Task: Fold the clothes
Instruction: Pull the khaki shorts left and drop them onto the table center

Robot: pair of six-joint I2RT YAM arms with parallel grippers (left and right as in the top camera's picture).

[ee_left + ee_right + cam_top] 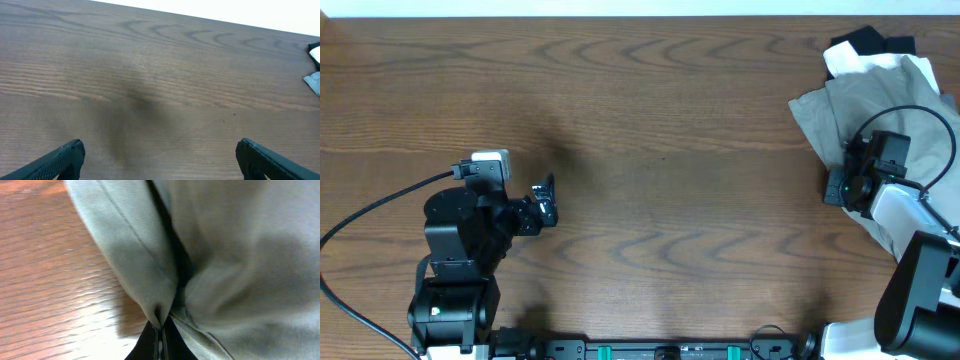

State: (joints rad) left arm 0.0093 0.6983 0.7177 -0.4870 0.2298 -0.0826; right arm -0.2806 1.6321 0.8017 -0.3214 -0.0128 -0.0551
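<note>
The light khaki-green shorts [830, 110] lie crumpled at the table's far right edge. My right gripper [838, 186] is at their front left side, shut on a pinched fold of the fabric. In the right wrist view the shorts [235, 260] fill the middle and right of the frame and the closed fingertips [161, 330] clamp a ridge of cloth just above the wood. My left gripper [546, 200] is open and empty over bare table at the left, far from the shorts. In the left wrist view its two fingertips [160, 155] stand wide apart over bare wood.
Black and white garments [865, 50] lie at the back right corner behind the shorts; a sliver of them shows at the left wrist view's right edge [315, 67]. The left arm's cable [370, 215] loops over the table's left side.
</note>
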